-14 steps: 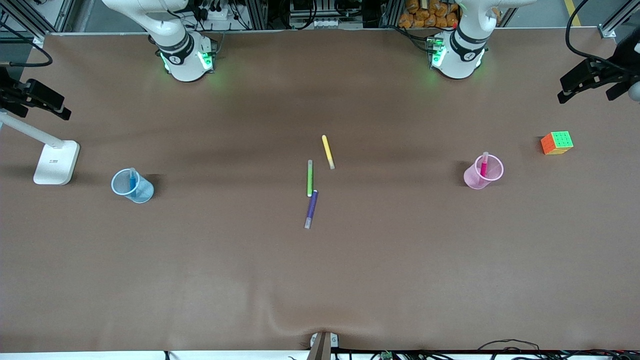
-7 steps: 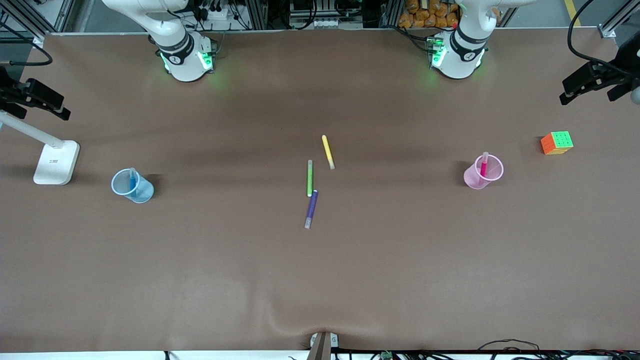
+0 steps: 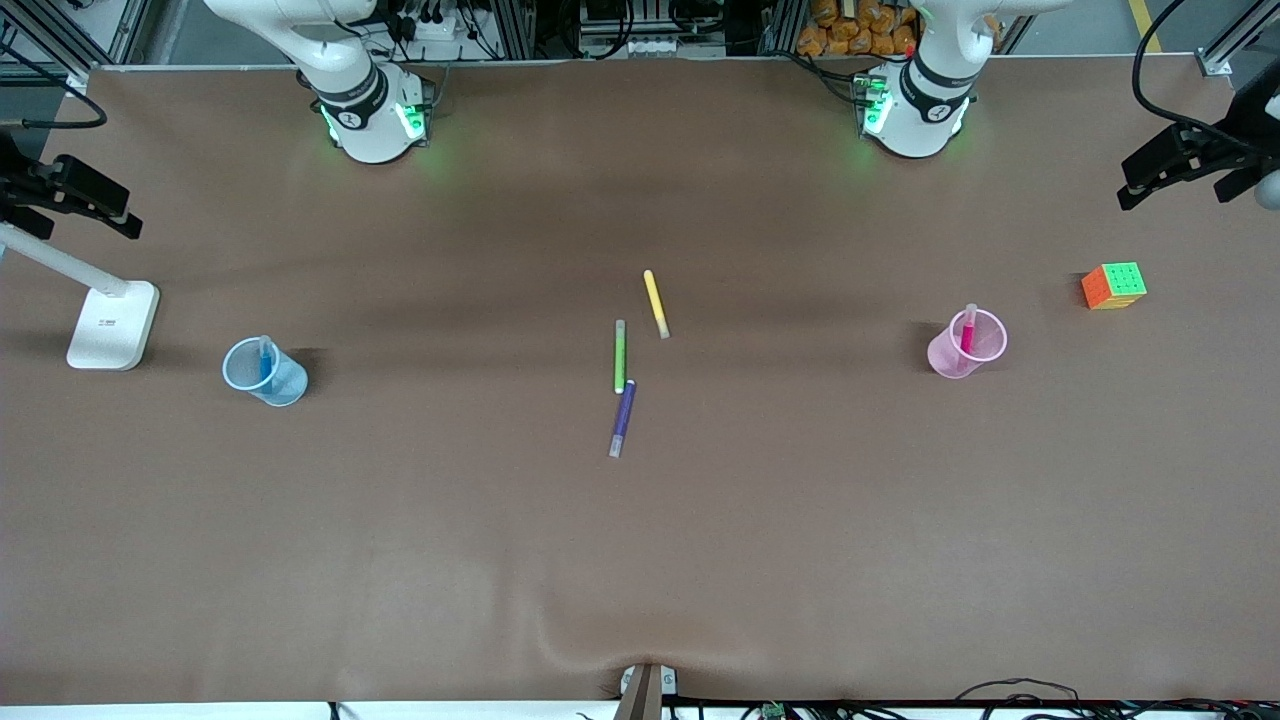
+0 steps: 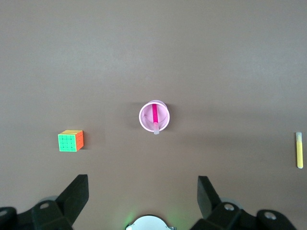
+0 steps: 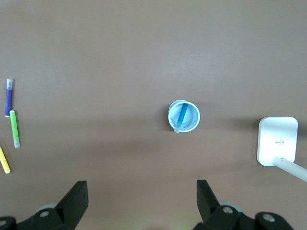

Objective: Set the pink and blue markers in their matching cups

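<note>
The pink marker (image 3: pixel 967 331) stands in the pale pink cup (image 3: pixel 942 356) toward the left arm's end of the table, its grey cap end sticking above the rim. The blue marker (image 3: pixel 265 362) leans in the pale blue cup (image 3: pixel 288 386) toward the right arm's end. High over the table near its own base, my left gripper (image 4: pixel 143 181) is open and empty, looking down on the pink cup (image 4: pixel 142 116) and pink marker (image 4: pixel 154 116). My right gripper (image 5: pixel 142 184) hangs just as high, open and empty, over the blue cup (image 5: pixel 194 118) with the blue marker (image 5: pixel 182 115).
A yellow pen (image 3: pixel 656 303), a green pen (image 3: pixel 619 357) and a purple pen (image 3: pixel 623 417) lie mid-table. A colour cube (image 3: pixel 1114 286) sits beside the pink cup toward the table's end. A white lamp base (image 3: pixel 112 323) stands beside the blue cup.
</note>
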Tool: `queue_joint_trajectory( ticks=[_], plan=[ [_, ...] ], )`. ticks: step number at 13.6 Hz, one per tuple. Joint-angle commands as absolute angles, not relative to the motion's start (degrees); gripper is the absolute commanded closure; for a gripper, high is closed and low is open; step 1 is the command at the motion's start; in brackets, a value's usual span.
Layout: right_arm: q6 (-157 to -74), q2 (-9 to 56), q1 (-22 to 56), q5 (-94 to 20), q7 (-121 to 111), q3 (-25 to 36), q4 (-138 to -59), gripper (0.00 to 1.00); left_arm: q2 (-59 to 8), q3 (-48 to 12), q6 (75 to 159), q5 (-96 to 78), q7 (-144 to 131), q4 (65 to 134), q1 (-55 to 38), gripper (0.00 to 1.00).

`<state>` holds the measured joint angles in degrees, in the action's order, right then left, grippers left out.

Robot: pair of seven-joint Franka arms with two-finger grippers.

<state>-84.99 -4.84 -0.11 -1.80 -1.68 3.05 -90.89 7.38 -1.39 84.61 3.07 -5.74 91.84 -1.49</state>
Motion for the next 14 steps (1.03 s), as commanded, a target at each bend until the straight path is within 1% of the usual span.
queue_joint_trajectory(
  ticks=[1, 8, 11, 14],
  plan=[
    [-84.8, -6.0, -0.7, -1.0, -2.5, 2.5, -91.8, 0.0, 7.6, -1.7, 84.2, 4.2, -5.4, 92.0, -1.6, 0.0],
    [-84.7, -5.9, -0.7, -1.2, -2.5, 2.6, -91.8, 0.0, 7.0, -1.9, 84.2, 3.2, -5.0, 91.1, -2.0, 0.0],
    [-84.5, -5.9, -0.8, -1.2, -2.5, 2.8, -92.3, 0.0, 5.8, -4.7, 84.2, 3.4, -5.9, 90.3, -2.0, 0.0],
    [-84.4, -5.9, -0.9, -1.3, -2.5, 2.9, -92.3, 0.0, 5.8, -5.1, 84.2, 3.3, -6.3, 90.3, -2.0, 0.0]
  ],
)
